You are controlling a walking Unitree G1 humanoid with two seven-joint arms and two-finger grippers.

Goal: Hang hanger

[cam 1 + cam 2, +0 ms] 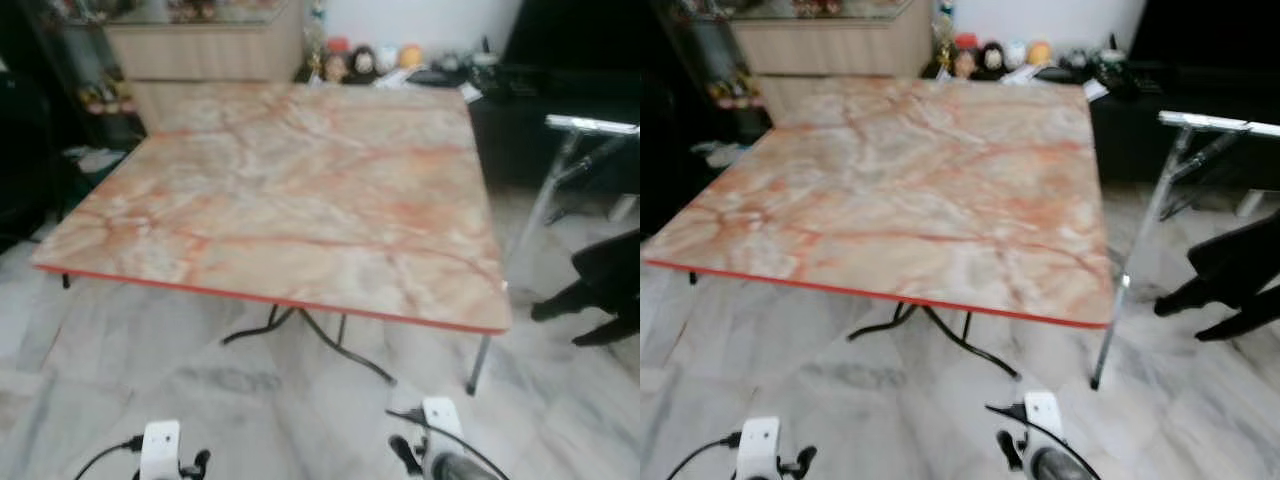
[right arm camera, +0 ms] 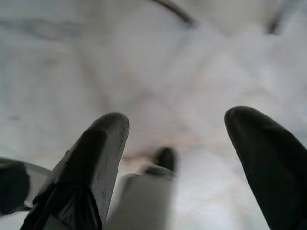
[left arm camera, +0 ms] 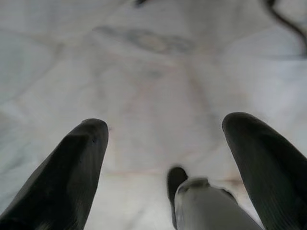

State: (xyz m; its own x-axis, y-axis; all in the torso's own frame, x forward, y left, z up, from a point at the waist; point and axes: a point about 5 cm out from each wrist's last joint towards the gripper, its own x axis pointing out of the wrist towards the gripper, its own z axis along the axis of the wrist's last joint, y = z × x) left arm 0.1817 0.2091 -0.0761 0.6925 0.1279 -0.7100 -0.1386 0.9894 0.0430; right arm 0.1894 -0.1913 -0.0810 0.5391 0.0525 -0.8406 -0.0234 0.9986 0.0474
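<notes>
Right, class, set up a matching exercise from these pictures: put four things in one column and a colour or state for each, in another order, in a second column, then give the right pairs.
Things:
1. table top
2. table edge
3. floor
4. left gripper

Colour or state:
A. open, over the floor
B. grey-white marble tiles
C. peach marble pattern
D. red

Pairs: 1-C, 2-D, 3-B, 4-A
</notes>
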